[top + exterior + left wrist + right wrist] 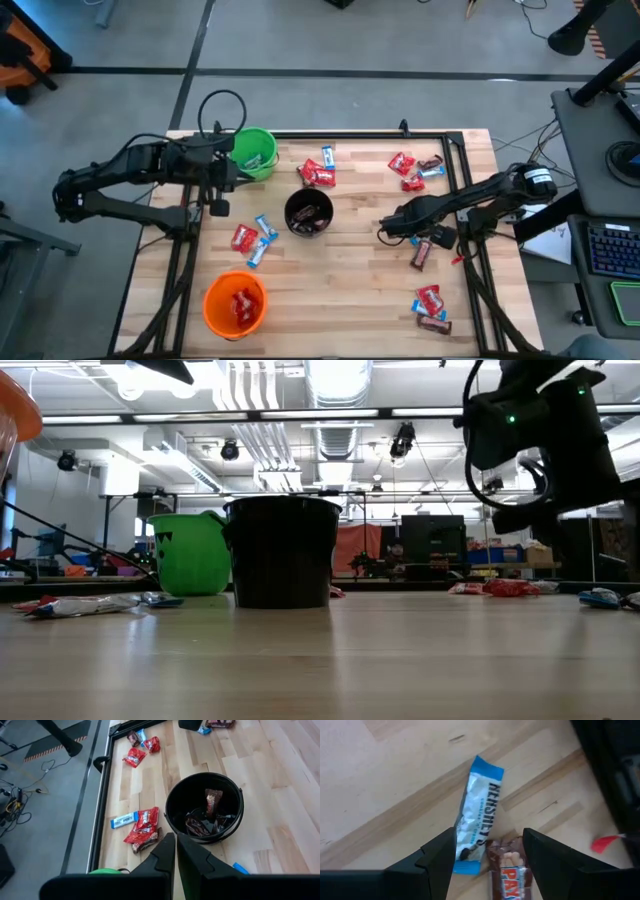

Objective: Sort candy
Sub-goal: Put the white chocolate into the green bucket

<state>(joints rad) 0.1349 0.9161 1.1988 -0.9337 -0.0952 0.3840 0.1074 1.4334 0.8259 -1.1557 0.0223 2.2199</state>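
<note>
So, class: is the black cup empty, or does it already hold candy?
It holds candy. The black cup stands upright with several dark brown bars lying inside it.

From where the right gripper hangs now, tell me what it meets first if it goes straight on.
The right gripper, open, points down at the table. Between its fingers lie a blue-and-white candy bar and a brown one; it would likely meet those two first, though which is touched first is unclear.
</note>
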